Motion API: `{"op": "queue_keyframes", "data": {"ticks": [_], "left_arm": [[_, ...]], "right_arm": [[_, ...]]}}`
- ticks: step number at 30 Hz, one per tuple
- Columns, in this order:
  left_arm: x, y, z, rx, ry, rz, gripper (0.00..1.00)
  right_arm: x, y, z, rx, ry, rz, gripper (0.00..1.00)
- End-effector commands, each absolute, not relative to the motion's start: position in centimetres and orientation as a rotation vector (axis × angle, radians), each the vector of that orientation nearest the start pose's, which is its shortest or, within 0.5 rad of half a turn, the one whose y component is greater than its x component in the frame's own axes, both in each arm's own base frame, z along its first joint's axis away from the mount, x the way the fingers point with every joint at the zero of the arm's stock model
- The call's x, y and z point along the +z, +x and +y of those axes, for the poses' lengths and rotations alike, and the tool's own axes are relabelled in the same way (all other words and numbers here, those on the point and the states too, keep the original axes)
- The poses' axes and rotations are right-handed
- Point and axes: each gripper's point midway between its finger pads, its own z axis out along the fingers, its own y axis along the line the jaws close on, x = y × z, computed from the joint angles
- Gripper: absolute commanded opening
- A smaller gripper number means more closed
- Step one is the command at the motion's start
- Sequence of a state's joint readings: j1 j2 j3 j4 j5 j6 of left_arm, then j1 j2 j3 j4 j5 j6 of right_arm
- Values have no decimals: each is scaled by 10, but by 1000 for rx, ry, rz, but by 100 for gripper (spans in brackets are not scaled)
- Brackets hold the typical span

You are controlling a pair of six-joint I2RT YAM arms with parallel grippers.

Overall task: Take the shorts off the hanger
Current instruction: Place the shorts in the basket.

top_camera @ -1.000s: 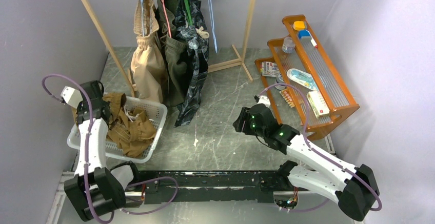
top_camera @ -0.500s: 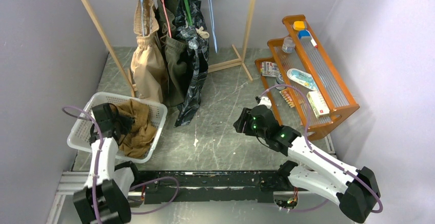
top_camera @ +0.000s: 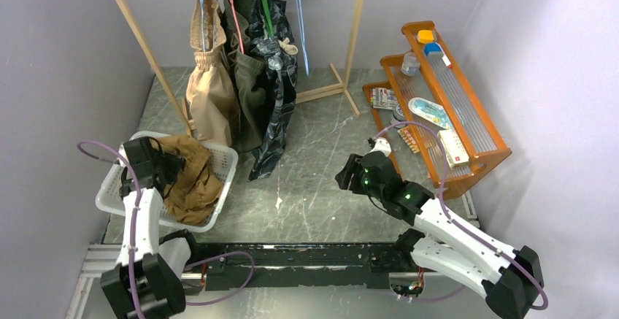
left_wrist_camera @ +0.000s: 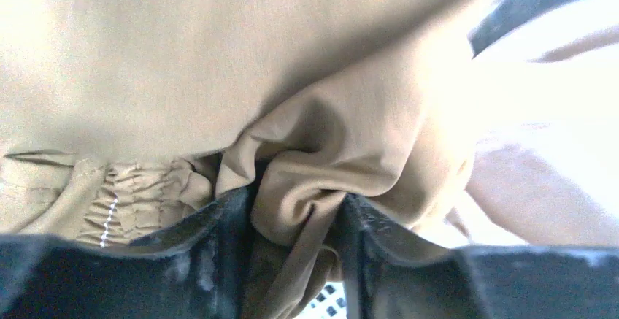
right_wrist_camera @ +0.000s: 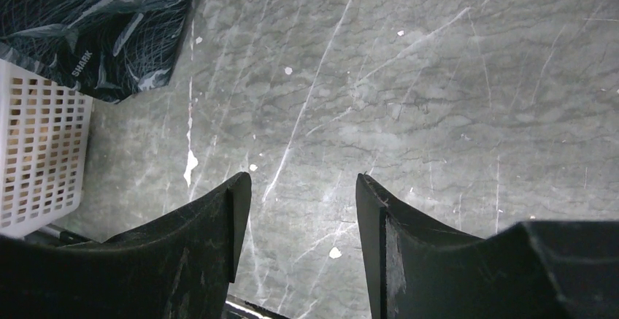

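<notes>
Four shorts logged, each placed against the white basket (top_camera: 228,160). Item 1, tan shorts (top_camera: 193,180): crumpled inside the basket. Items 2 to 4, beige shorts (top_camera: 208,96), olive shorts (top_camera: 248,104), dark patterned shorts (top_camera: 277,114): on hangers just behind the basket's far corner. My left gripper (left_wrist_camera: 295,213): over the basket, jaws narrow, a tan fold between them; clamped or loose I cannot tell. My right gripper (right_wrist_camera: 303,187): well right of the basket, jaws wide, holding nothing

shorts (top_camera: 208,96) x4, basket (top_camera: 225,164) x1, rack (top_camera: 357,27) x1, shelf (top_camera: 460,100) x1
</notes>
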State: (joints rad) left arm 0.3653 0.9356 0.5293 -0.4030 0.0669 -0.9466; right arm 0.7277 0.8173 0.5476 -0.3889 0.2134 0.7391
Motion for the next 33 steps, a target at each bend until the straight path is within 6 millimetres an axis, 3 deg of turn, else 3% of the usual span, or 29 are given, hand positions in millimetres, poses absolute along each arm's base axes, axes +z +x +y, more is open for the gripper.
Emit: {"op": "queue_keyframes", "data": {"ticks": [1, 3, 5, 9, 14, 19, 21, 26, 30, 33], "left_arm": [[122, 248, 84, -145, -1446, 1806, 60], [132, 240, 92, -91, -1456, 1752, 73], [139, 232, 98, -49, -1475, 1718, 81], [155, 226, 99, -28, -1459, 1701, 84], [190, 224, 100, -32, -1395, 1657, 86], [233, 243, 85, -150, -1170, 1649, 85], [238, 252, 79, -197, -1105, 1663, 85], [211, 259, 99, -94, -1225, 1697, 86], [160, 263, 118, 21, -1362, 1779, 89], [120, 265, 120, 13, -1442, 1858, 89]], "right_arm": [[118, 211, 176, 567, 135, 2279, 58], [116, 212, 179, 569, 124, 2288, 59], [115, 212, 180, 563, 112, 2296, 58], [116, 213, 178, 552, 115, 2290, 59], [121, 214, 175, 546, 121, 2273, 59], [121, 214, 176, 556, 127, 2270, 59], [119, 213, 178, 566, 122, 2276, 59], [119, 213, 181, 570, 113, 2285, 59], [119, 212, 181, 574, 115, 2290, 59], [120, 211, 179, 573, 115, 2288, 59]]}}
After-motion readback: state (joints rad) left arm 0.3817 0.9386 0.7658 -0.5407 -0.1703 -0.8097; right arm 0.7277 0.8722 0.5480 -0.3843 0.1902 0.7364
